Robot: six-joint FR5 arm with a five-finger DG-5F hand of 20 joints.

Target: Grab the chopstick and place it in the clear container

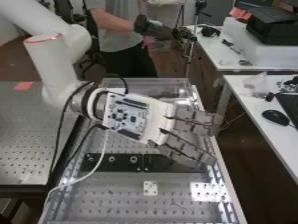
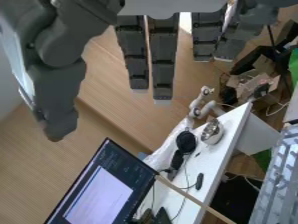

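Chopstick [image 2: 194,199] and hand [image 1: 157,121] are apart; the grasp remains to be made. Bench [image 1: 120,195]: runs from 6 towards 12 o'clock in the high view, its perforations probably meant for bolting fixtures down. Arm [image 1: 56,65]: enters from 11 o'clock and holds the hand above the bench, presumably for clearance. Desk [image 2: 223,145]: lies beyond the hand in the wrist view, beside the monitor [image 2: 100,187]. Container [image 1: 166,88]: apparently the clear box at the bench's 12 o'clock end, perhaps set there to leave working room. Hand: fingers [image 2: 163,60] straight and spread, pointing to 3 and 4 o'clock in the high view, thumb [image 2: 56,85] well apart, nothing between; the opening suits a coming grasp. Chopstick: slants across the monitor's corner and the desk in the wrist view; what supports it cannot be told. Its thinness calls for a precise pinch.
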